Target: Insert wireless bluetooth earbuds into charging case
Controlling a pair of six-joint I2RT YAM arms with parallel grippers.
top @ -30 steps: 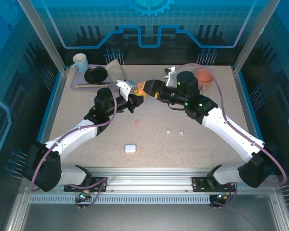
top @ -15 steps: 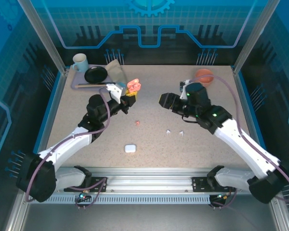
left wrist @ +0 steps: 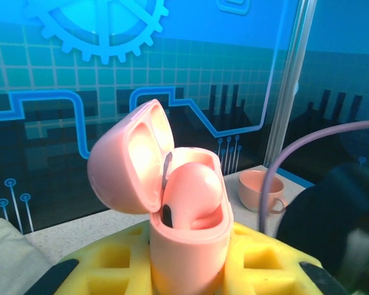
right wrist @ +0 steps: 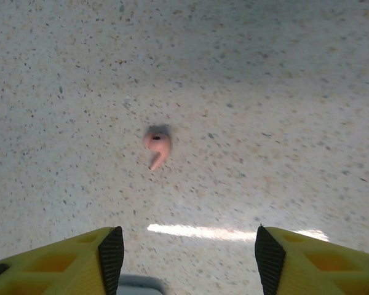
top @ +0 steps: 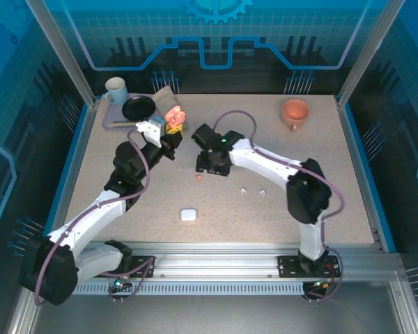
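Your left jaws are clamped on the open pink charging case [left wrist: 187,239], its lid [left wrist: 126,160] tipped back and one pink earbud [left wrist: 194,190] seated inside. Your right jaws stand apart, poised over the other pink earbud [right wrist: 157,145], which lies loose on the worktop [right wrist: 283,92]. Two white earbuds [top: 244,190] [top: 262,192] and a white case [top: 188,214] lie nearer you.

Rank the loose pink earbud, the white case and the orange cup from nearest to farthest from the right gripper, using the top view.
1. The pink earbud, on the table right beside the right gripper.
2. The white case, toward the near edge.
3. The orange cup, far right corner.
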